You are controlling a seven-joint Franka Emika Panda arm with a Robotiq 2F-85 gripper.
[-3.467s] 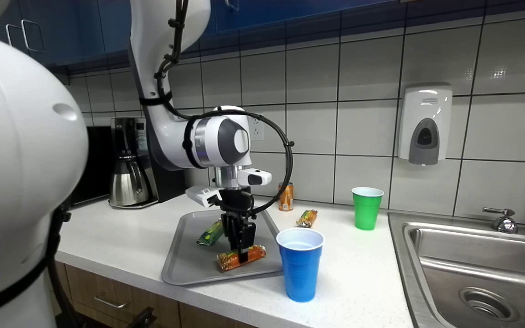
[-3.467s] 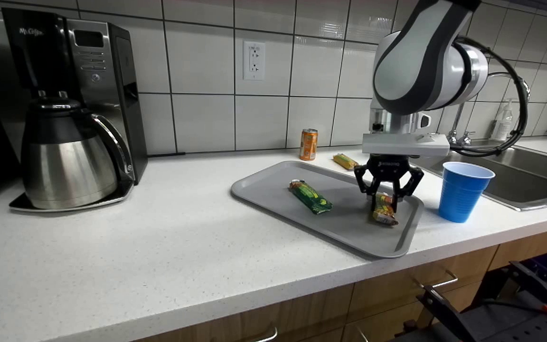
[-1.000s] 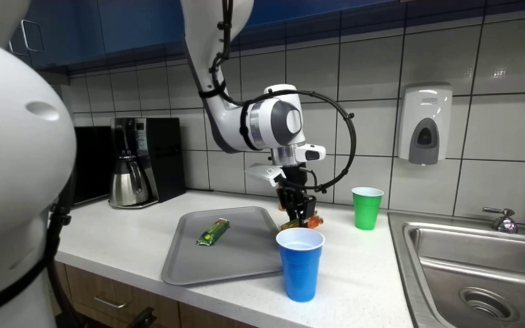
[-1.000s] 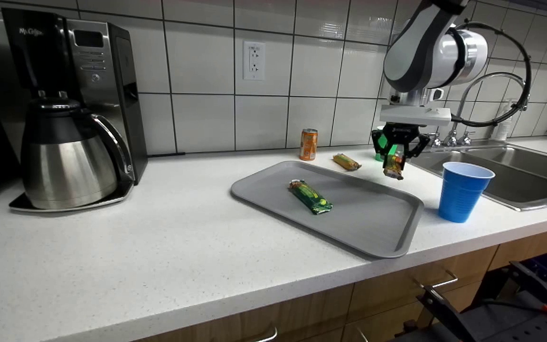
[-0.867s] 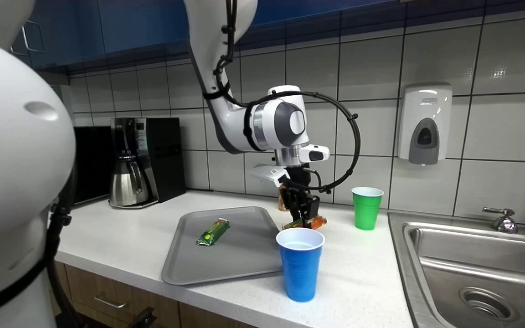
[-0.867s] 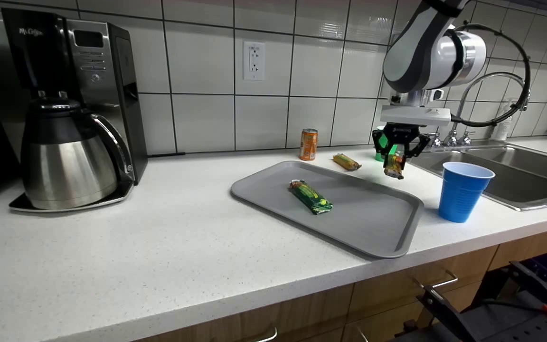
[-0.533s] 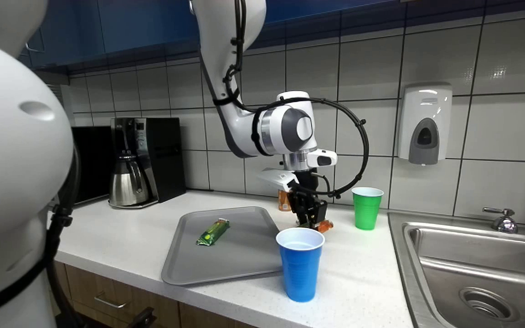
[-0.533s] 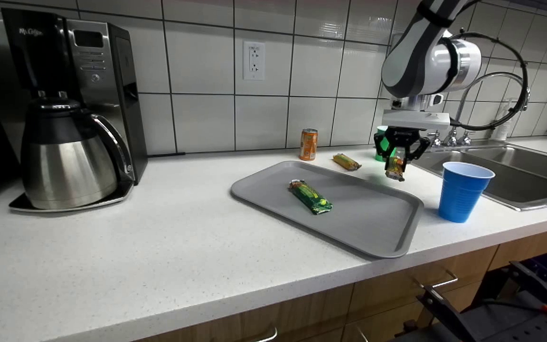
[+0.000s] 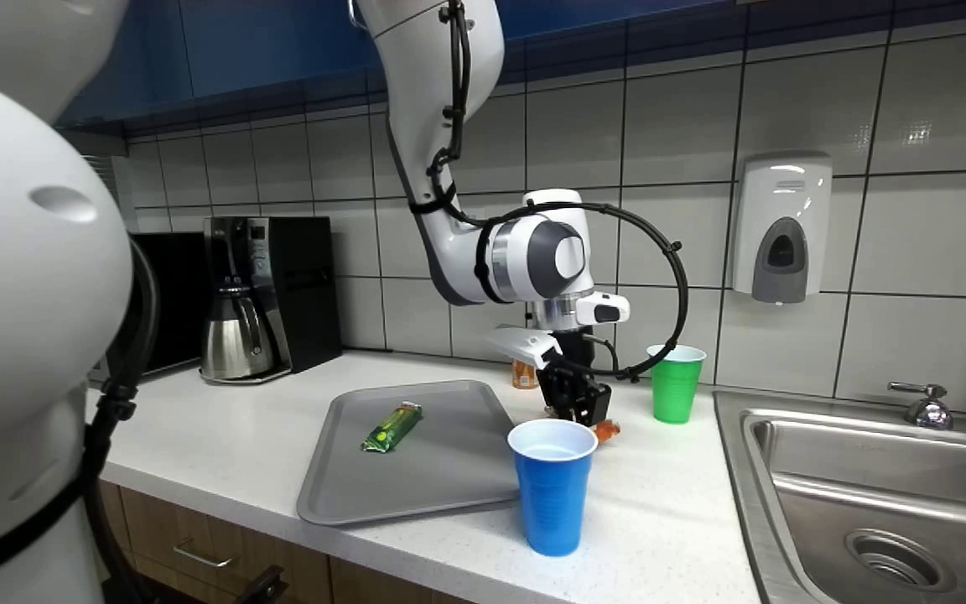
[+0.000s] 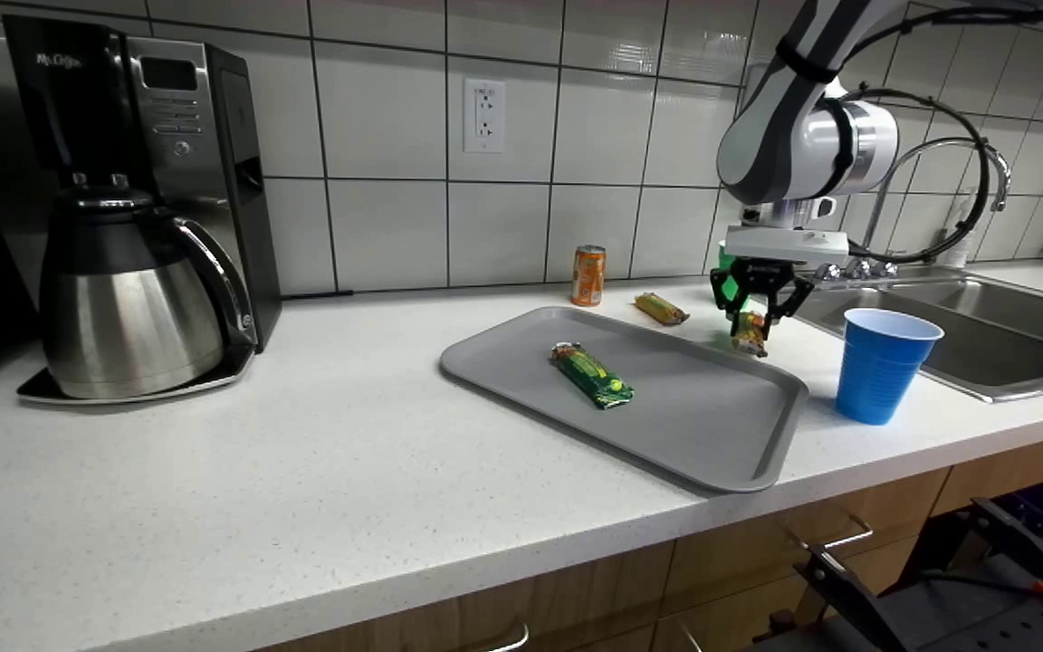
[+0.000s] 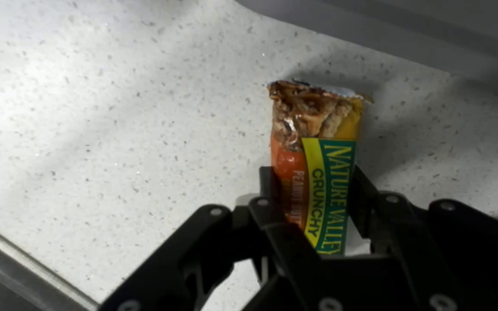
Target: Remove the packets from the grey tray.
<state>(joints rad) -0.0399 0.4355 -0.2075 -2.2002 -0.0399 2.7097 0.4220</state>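
Observation:
The green packet (image 10: 591,374) lies on the grey tray (image 10: 684,430), seen in both exterior views. My gripper (image 10: 751,328) is off the tray, on the side towards the sink, shut on the orange packet (image 11: 294,162). In the wrist view both fingers (image 11: 268,183) press its long sides, and its far end sticks out past them. It is low over the counter; whether it touches the surface I cannot tell. A yellowish packet (image 10: 662,309) rests on the counter behind the tray. In an exterior view the blue cup hides part of the orange packet (image 9: 607,430).
A blue cup (image 9: 552,495) stands near the tray's corner, in front of the gripper. Behind are a green cup (image 9: 676,390) and an orange can (image 10: 588,275). The steel sink (image 9: 894,470) borders the counter, and a coffee maker (image 10: 137,281) stands at the opposite end.
The orange packet, on the tray in the earliest frames, has been lifted and carried off it towards the sink. Over the last half second gripper and packet have come down slightly.

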